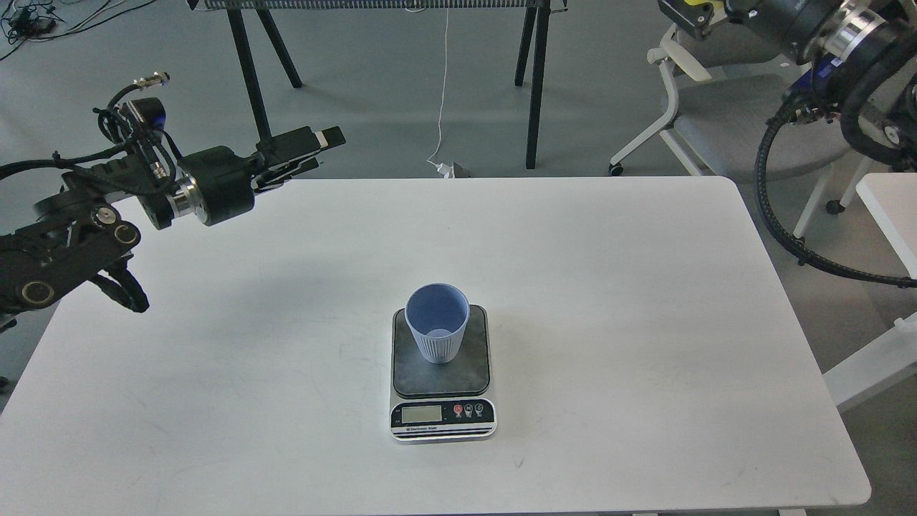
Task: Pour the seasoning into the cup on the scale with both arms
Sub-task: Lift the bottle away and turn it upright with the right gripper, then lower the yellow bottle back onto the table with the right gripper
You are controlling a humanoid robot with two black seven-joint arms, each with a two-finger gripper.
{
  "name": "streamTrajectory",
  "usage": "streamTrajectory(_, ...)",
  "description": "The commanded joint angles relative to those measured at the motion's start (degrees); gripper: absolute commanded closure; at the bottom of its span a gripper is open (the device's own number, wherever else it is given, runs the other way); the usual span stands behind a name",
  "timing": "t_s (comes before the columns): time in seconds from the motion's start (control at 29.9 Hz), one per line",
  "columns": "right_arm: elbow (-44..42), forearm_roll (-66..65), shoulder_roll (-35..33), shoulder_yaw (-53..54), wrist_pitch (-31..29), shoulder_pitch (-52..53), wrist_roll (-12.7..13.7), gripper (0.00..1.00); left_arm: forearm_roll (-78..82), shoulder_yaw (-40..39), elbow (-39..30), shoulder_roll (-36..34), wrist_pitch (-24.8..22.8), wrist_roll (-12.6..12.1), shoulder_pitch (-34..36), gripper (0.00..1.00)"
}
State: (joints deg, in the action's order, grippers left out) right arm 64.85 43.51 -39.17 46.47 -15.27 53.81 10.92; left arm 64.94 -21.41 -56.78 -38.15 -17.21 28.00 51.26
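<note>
The light-blue ribbed cup (438, 347) stands upright on the dark plate of the scale (415, 378), near the middle of the white table (215, 373). My left gripper (315, 149) hovers over the table's far left edge, empty, its fingers a narrow gap apart and pointing right. My right gripper (686, 16) is at the top right edge of the view, mostly cut off, far above and right of the cup. Only a yellow sliver of the seasoning bottle (705, 4) shows in it; the nozzle and cap are out of view.
Grey office chairs (738, 115) stand behind the table's right corner. Black stand legs (247, 72) rise beyond the far edge. My right arm's black cable (770, 208) hangs past the table's right side, near a second white table (888, 208).
</note>
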Motion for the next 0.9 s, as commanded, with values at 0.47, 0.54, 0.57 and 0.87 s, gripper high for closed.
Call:
streamTrajectory(0.47, 2.12, 7.73, 11.65, 9.17, -12.73, -37.54, 0.16, 0.97, 0.27, 0.31, 0.00, 0.01, -0.01, 0.00, -0.45, 0.03)
streamTrajectory(0.54, 1.95, 7.47, 13.15, 8.99, -12.73, -39.83, 0.16, 0.97, 0.27, 0.31, 0.00, 0.01, -0.01, 0.00, -0.45, 0.03)
streamTrajectory(0.57, 1.94, 7.38, 14.02, 8.90, -12.73, -40.71, 0.16, 0.97, 0.27, 0.23, 0.00, 0.01, -0.01, 0.00, -0.45, 0.03)
streamTrajectory(0.87, 2.12, 0.80, 20.53, 8.90, -12.73, -48.54, 0.07, 0.97, 0.36, 0.23, 0.00, 0.01, 0.16, 0.00, -1.24, 0.03)
